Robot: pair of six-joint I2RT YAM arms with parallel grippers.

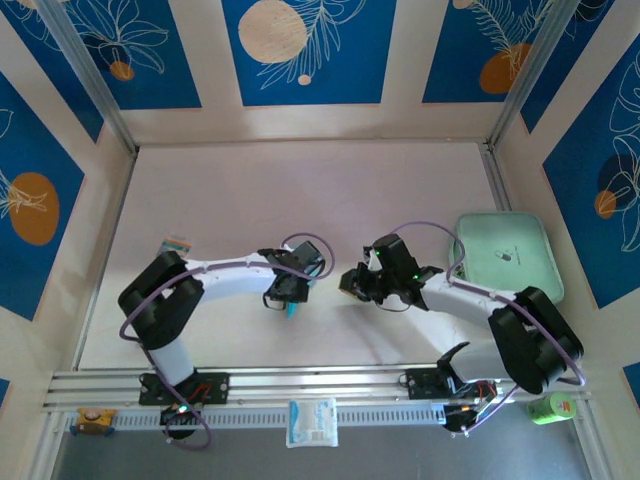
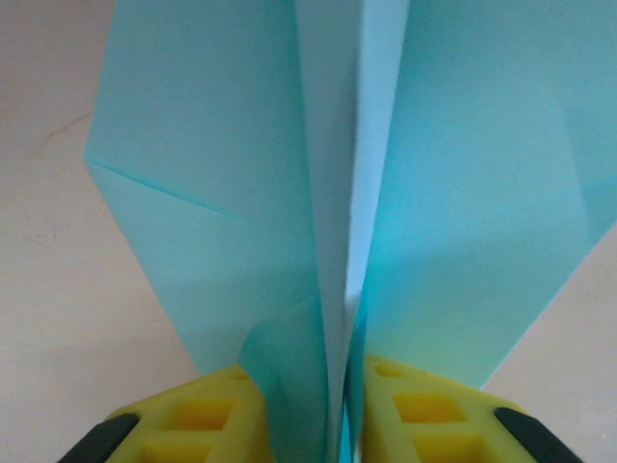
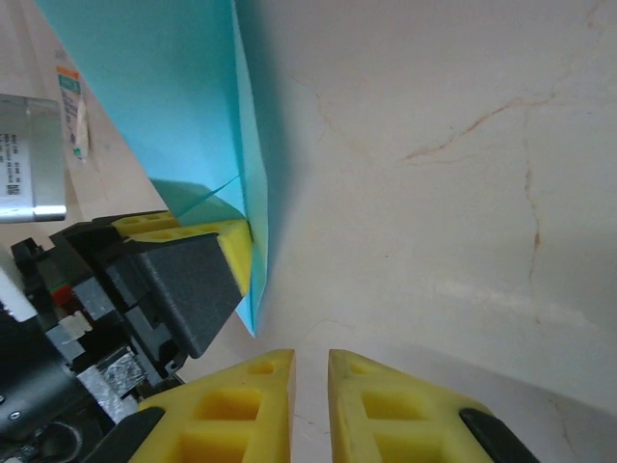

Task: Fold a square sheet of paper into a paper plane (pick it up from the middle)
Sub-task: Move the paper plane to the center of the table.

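Note:
The paper plane [image 2: 212,193], light blue and folded along a centre crease, stands between the yellow fingers [image 2: 207,415] of my left gripper [image 2: 313,371]. Its folds spread a little in the narrow gap, and the jaws touch it on both sides. From above, a bit of the plane [image 1: 291,311] shows under the left gripper [image 1: 290,295] at mid-table. My right gripper [image 1: 350,283] faces it from the right. In the right wrist view the plane [image 3: 164,96] hangs with its tip down, left of my right gripper [image 3: 310,357], whose fingers stand a slit apart with nothing between them.
A mint-green tray [image 1: 505,255] lies at the right side of the table, behind the right arm. A small white packet [image 1: 311,422] sits on the front rail, and a green object [image 1: 552,407] lies at the front right corner. A small striped item [image 1: 176,243] lies behind the left arm.

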